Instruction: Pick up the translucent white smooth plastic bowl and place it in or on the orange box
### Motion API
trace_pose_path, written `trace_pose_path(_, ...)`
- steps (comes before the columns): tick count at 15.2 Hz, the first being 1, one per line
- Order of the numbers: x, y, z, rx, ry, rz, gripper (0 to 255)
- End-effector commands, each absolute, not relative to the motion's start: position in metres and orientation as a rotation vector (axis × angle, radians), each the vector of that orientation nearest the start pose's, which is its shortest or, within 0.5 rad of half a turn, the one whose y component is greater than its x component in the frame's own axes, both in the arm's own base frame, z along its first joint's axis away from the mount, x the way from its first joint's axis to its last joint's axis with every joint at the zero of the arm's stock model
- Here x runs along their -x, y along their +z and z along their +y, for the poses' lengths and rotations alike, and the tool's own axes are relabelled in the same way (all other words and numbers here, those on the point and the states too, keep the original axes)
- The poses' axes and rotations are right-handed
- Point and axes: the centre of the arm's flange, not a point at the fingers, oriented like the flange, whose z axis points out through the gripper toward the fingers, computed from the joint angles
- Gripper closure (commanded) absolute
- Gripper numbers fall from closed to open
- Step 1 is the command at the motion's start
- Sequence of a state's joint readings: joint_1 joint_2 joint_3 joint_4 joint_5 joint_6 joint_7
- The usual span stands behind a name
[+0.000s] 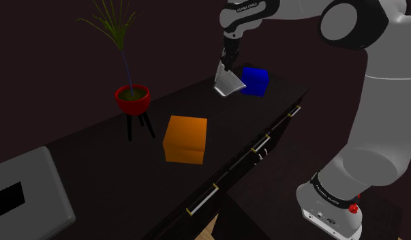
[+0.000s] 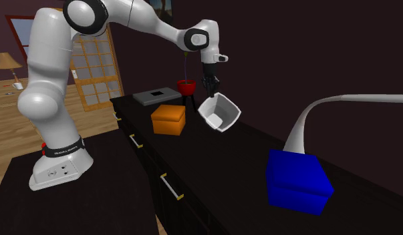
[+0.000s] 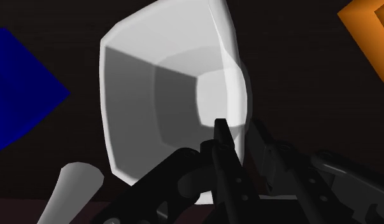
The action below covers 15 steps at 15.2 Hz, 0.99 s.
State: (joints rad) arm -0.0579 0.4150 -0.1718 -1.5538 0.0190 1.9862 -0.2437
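A: Holding anything, that gripper (image 1: 227,66)?

B: Yes. Its black fingers (image 3: 222,137) are pinched on the rim of the white bowl (image 1: 230,84), one inside the wall and one outside. In the wrist view you look straight into the bowl's hollow.

A: And where is the bowl?

B: In the air, hanging tilted under the gripper, off the dark bench (image 1: 129,184). The second exterior view has its mouth turned up and sideways. It is between the blue box (image 1: 255,81) and the orange box (image 1: 185,140), touching neither.

A: The orange box is closed?

B: It looks closed and sits on the bench, nearer the front edge with the drawer handles. In the shoulder view it lies down and to the left of the bowl, well apart.

A: What else is on the bench?

B: A red pot (image 1: 132,97) on thin dark legs with a spiky plant, just behind the orange box, and a flat grey box (image 1: 26,198) with a dark slot at the shoulder view's far left. A white curved neck (image 2: 307,127) arcs over the blue box in the second exterior view, though I cannot tell what it belongs to.
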Motion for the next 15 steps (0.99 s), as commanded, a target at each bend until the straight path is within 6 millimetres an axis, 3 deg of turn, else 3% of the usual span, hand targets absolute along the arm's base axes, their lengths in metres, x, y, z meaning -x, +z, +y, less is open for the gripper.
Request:
trace_pose_path(1, -0.664, 0.424, -0.139, 3.197, -0.019, -0.034, 255)
trace_pose_path(5, -0.664, 0.445, -0.139, 3.197, -0.019, -0.034, 255)
trace_pose_path(15, -0.644, 0.468, -0.011, 3.197, -0.019, -0.034, 255)
